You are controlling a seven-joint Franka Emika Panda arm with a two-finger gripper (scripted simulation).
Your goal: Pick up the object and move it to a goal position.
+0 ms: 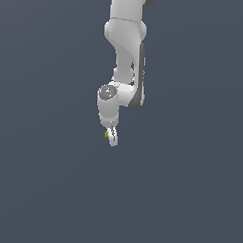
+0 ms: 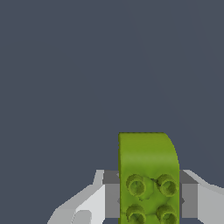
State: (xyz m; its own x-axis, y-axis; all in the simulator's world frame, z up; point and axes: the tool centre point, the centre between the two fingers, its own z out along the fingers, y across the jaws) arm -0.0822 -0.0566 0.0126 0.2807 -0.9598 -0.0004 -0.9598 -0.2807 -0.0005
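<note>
The object [image 2: 148, 175] is a lime-green blocky piece with round studs on its top and one curved end. In the wrist view it sits between the two white fingers, with the dark pads pressed against its sides. My gripper [image 2: 148, 201] is shut on it. In the exterior view the white arm hangs down from above, and my gripper [image 1: 112, 137] points at the ground with only a speck of the green object [image 1: 107, 135] showing at the fingertips. Whether the object touches the ground I cannot tell. No goal marker is visible.
A plain dark grey-blue ground [image 1: 50, 190] fills both views, with no other objects or edges showing.
</note>
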